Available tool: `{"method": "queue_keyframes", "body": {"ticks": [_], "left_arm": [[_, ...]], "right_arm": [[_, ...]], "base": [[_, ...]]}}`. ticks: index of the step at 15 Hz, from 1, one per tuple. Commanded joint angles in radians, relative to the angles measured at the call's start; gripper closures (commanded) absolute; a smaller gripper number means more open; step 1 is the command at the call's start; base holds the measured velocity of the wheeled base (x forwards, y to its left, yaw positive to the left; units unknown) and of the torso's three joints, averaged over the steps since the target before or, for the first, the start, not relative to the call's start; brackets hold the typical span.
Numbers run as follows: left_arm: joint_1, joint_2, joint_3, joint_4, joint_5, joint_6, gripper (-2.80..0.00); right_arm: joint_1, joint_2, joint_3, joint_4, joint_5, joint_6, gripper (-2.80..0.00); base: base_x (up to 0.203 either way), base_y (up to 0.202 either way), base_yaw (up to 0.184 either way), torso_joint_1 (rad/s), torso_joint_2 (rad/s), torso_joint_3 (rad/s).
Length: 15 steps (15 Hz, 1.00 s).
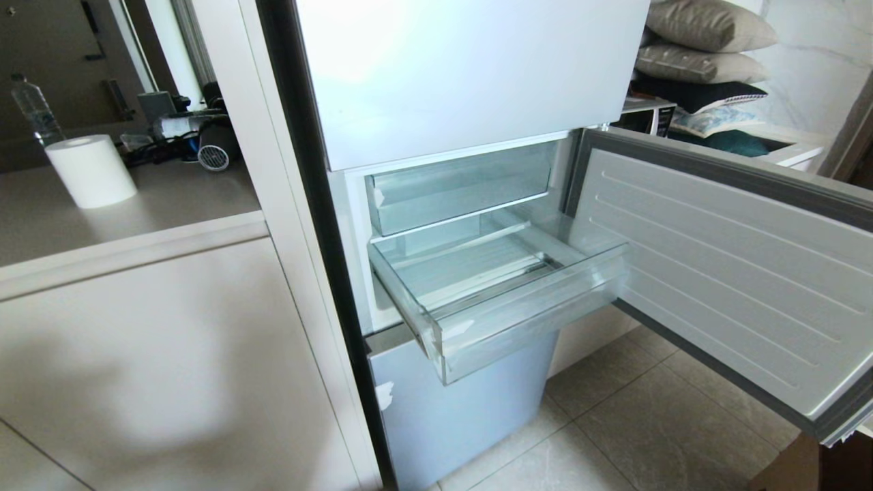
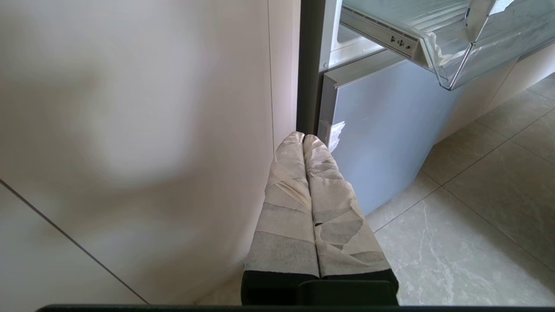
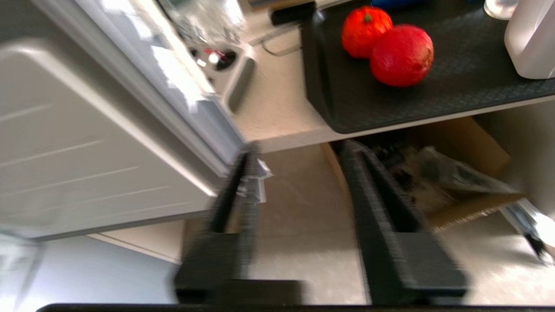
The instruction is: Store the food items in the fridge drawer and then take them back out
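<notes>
1. Head view: fridge drawer (image 1: 477, 300) is pulled out with nothing in it, door (image 1: 736, 273) swung wide.
2. Left wrist: left gripper (image 2: 303, 139) pinched together, holding nothing, low beside the cabinet panel (image 2: 130, 130).
3. Right wrist: right gripper (image 3: 299, 151) spread apart and empty; two red fruits (image 3: 401, 54) sit on a black tray (image 3: 433, 104) beyond it.

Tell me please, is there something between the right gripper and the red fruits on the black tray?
Nothing visible blocks it. In the right wrist view the right gripper is open, and only bare counter edge lies between it and the two red fruits on the black tray. The open fridge door stands off to one side.
</notes>
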Motion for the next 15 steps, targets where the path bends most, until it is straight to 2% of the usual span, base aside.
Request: {"method": "queue_keyframes", "body": {"ticks": [1,3,5,7,12,15], "left_arm": [[0.000,0.001,0.000,0.001,0.000,0.000,0.00],[0.000,0.001,0.000,0.001,0.000,0.000,0.00],[0.000,0.001,0.000,0.002,0.000,0.000,0.00],[0.000,0.001,0.000,0.000,0.000,0.000,0.00],[0.000,0.001,0.000,0.000,0.000,0.000,0.00],[0.000,0.001,0.000,0.000,0.000,0.000,0.00]], "right_arm": [[-0.102,0.203,0.002,-0.060,0.072,-0.051,-2.80],[-0.144,0.326,0.005,-0.118,0.092,-0.128,-2.80],[-0.234,0.435,-0.003,-0.183,0.113,-0.226,-2.80],[-0.294,0.525,-0.024,-0.260,0.148,-0.289,-2.80],[-0.344,0.760,-0.114,-0.396,0.171,-0.330,-2.80],[-0.346,0.868,-0.188,-0.435,0.232,-0.357,-2.80]], "base": [[0.000,0.000,0.000,0.000,0.00,0.000],[0.000,0.000,0.000,0.000,0.00,0.000],[0.000,0.000,0.000,0.000,0.00,0.000],[0.000,0.000,0.000,0.000,0.00,0.000],[0.000,0.000,0.000,0.000,0.00,0.000],[0.000,0.000,0.000,0.000,0.00,0.000]]}}
